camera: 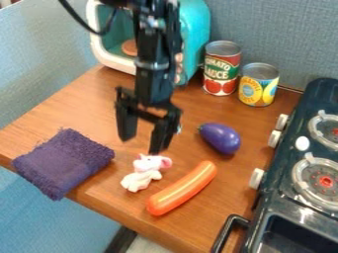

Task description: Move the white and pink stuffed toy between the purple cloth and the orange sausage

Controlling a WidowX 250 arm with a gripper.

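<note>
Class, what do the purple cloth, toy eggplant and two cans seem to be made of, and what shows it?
Purple cloth: probably cotton terry, matte with a fuzzy pile.
Toy eggplant: plastic or perhaps rubber, smooth with a soft shine.
Red can and yellow can: apparently metal, from their dull grey rims, with printed labels, perhaps paper.

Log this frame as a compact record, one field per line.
pincer: open, holding nothing
nearest thing: small white-and-pink toy
beside toy: orange sausage
also on table: purple eggplant
table edge: purple cloth, overhanging
back: two cans, turquoise toy oven
right of view: dark toy stove
surface: wooden table
</note>
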